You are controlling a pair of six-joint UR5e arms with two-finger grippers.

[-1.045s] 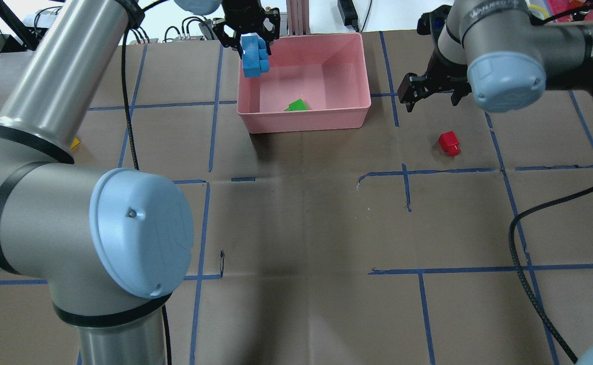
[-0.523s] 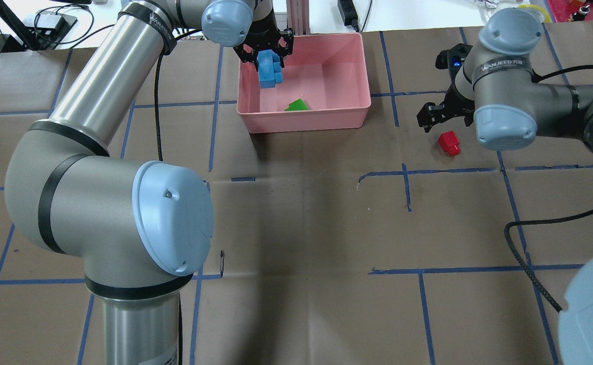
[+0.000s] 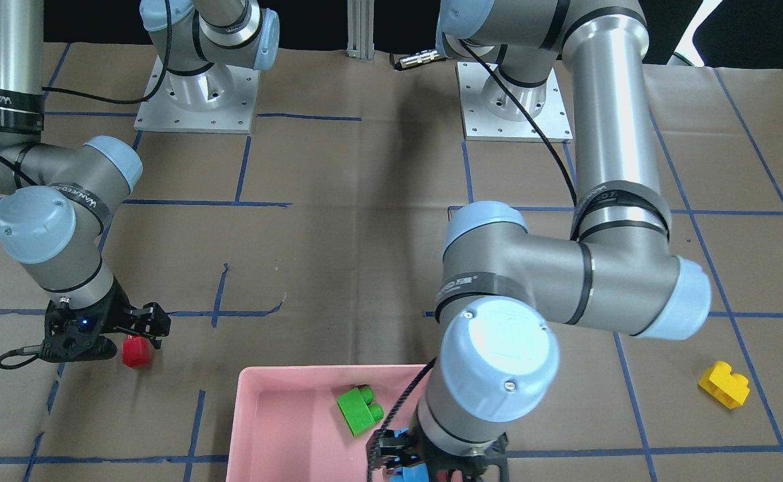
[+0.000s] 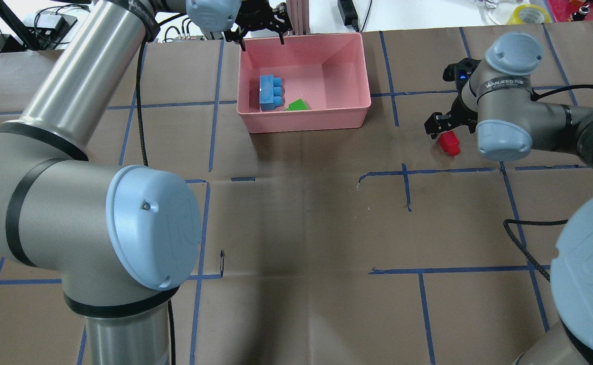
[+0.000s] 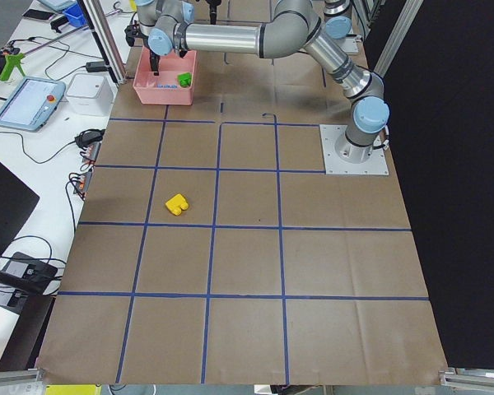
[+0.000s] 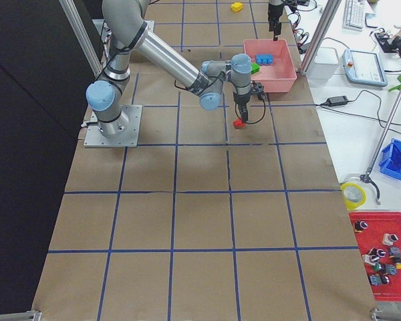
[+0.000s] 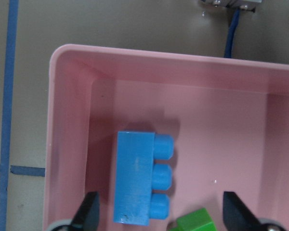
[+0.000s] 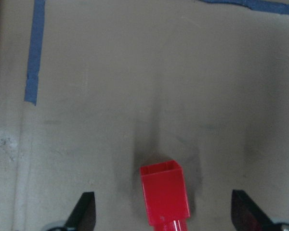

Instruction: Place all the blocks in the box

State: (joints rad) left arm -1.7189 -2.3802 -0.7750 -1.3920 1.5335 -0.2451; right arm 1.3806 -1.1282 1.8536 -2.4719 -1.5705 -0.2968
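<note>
From the overhead view, the left gripper [image 4: 261,36] hung above the far left corner of the pink box [image 4: 306,120] with its jaws spread and nothing between them. The blue brick [image 4: 268,93] lay on the box floor by the left wall, and the green brick [image 4: 298,105] lay just beside it against the near wall. On the robot's right, the right gripper [image 4: 443,131] was low over the red brick [image 4: 449,143], which sat on the tabletop [image 4: 326,228] well apart from the box. In the front-facing view the yellow brick [image 3: 723,383] lay alone on the brown paper on the left arm's side, far from the box (the left arm's bulk hid it from overhead); the left wrist covered most of the blue brick here. The exterior left view showed the yellow brick out in the open, well apart from the box. The exterior right view showed the red brick directly under the right gripper. The left wrist camera showed both fingertips wide apart above the blue brick, which lay on its side with its studs towards the middle of the box. The right wrist camera showed the fingertips open on either side of the red brick, neither touching it.
</note>
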